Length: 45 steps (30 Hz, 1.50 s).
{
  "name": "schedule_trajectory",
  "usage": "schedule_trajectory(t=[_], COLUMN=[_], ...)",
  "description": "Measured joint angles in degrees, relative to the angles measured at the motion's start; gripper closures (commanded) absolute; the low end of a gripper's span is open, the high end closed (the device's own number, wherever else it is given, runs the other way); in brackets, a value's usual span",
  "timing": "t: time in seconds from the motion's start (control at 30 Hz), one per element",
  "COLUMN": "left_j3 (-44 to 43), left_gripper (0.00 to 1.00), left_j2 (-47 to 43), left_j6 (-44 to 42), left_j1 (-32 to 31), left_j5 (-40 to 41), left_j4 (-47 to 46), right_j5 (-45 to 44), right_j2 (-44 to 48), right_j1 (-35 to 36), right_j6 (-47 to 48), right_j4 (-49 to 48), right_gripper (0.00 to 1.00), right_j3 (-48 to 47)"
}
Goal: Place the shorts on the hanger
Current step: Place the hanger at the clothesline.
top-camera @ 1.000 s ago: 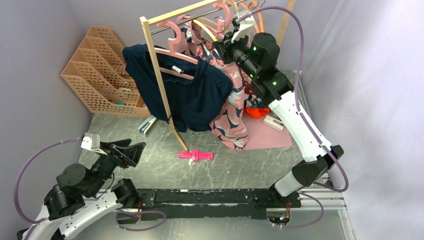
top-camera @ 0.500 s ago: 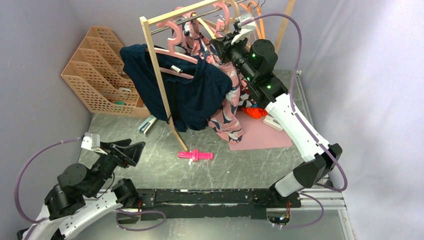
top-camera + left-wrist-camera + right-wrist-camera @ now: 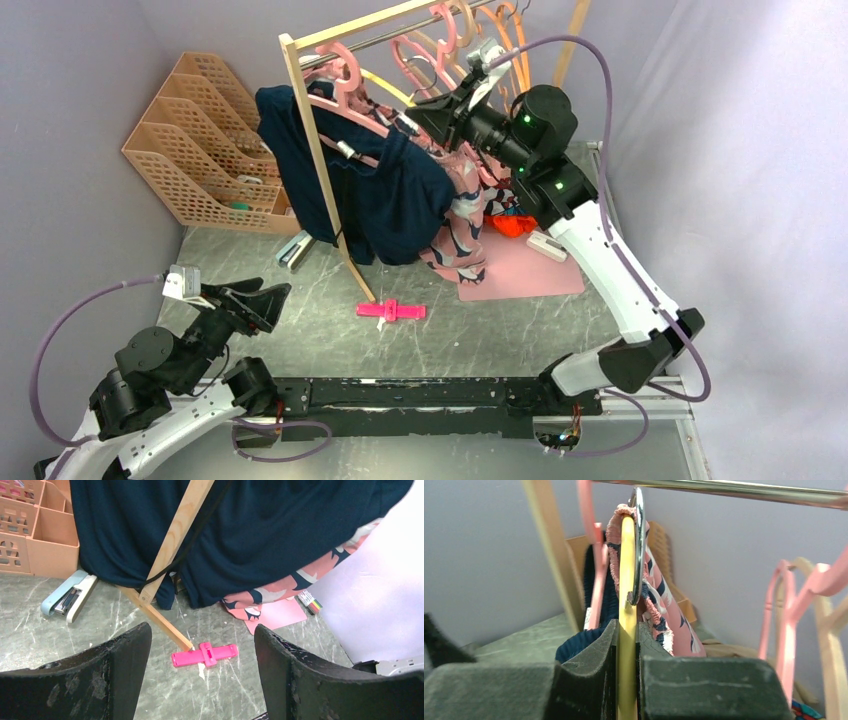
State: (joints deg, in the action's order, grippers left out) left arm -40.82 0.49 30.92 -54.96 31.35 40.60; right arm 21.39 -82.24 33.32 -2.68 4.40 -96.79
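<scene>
1. One pair of soft salmon-pink printed fabric shorts (image 3: 659, 605): draped on the thin pale yellow plastic hanger (image 3: 627, 580), 12 o'clock in the overhead view.
2. Right gripper (image 3: 627, 650): clamped on the hanger's neck, below the silver metal rail (image 3: 734, 489).
3. Left gripper (image 3: 202, 645): released, empty, 8 o'clock.
4. Risk: wire hook (image 3: 639, 540) not seated over the rail at let-go; hanger and shorts would drop.

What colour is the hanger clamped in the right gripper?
Pale yellow hanger, with a silver wire hook; shows best in the right wrist view.
</scene>
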Motion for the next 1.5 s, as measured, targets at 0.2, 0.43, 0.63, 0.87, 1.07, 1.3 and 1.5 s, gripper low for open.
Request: schedule_trajectory(t=[0.2,0.43,0.63,0.87,1.07,1.3,1.5], left_j3=[0.0,0.0,0.0,0.0,0.0,0.2,0.2], left_gripper=[0.21,0.21,0.21,0.22,0.22,0.22,0.22], left_j2=[0.0,0.0,0.2,1.6,1.6,1.6,2.0], left_j6=[0.0,0.0,0.0,0.0,0.0,0.0,0.0], left_j1=[0.0,0.0,0.0,0.0,0.0,0.0,0.2], left_j5=[0.0,0.2,0.2,0.1,0.1,0.1,0.1], left_j4=[0.0,0.0,0.0,0.0,0.0,0.0,0.0], right_j5=[-1.3,-13.8,-17.9,-16.8,-16.4,-17.9,-18.0], right_j2=[4.2,6.7,8.2,5.5,1.9,0.8,-1.7], right_j1=[0.1,0.1,0.1,0.1,0.1,0.1,0.1], right_j6=[-0.9,2.1,3.9,4.0,3.5,3.1,3.2], right_j4=[4.4,13.4,17.0,13.4,8.2,3.5,2.3], right_gripper=[1.00,1.00,1.00,1.00,1.00,1.00,1.00], right_j3=[0.8,-0.3,-0.3,-0.3,-0.3,-0.5,-4.5])
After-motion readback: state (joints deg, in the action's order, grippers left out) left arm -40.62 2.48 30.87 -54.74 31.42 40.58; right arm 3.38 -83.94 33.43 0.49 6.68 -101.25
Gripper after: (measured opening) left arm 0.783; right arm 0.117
